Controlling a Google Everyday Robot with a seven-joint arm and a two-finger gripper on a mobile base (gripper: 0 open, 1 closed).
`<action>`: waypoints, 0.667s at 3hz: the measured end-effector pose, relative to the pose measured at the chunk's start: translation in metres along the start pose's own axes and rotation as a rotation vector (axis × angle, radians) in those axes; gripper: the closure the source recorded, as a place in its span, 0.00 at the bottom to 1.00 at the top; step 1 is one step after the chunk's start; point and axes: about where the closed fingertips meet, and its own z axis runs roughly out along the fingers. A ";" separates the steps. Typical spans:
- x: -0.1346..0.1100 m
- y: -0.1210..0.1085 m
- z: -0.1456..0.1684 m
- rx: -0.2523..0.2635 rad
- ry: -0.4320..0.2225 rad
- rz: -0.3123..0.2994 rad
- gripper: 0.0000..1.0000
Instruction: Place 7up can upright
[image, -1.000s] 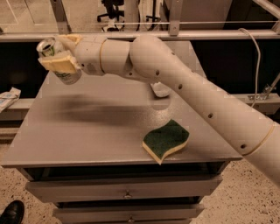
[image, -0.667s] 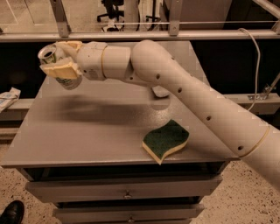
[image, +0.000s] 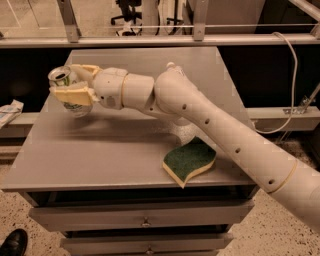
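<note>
The 7up can (image: 66, 85) is a small silver can with a white-and-green label and a shiny pull-tab top. It is held roughly upright, slightly tilted, over the left part of the grey table (image: 100, 150). My gripper (image: 74, 83) is shut on the can, with one yellowish finger (image: 72, 95) in front of it and the other behind. The can's base is at or just above the table top; I cannot tell if it touches.
A green leaf-shaped sponge (image: 190, 161) with a yellow underside lies near the table's front right edge. A clear bottle with a white cap (image: 171, 66) is mostly hidden behind my arm. Drawers sit below the table. A black shoe (image: 12, 243) is at bottom left.
My gripper has moved right and down toward the table with the can, which now stands more upright.
</note>
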 end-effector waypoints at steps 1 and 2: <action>0.004 0.005 -0.003 0.007 -0.053 0.058 1.00; 0.005 0.008 -0.004 -0.014 -0.016 0.079 1.00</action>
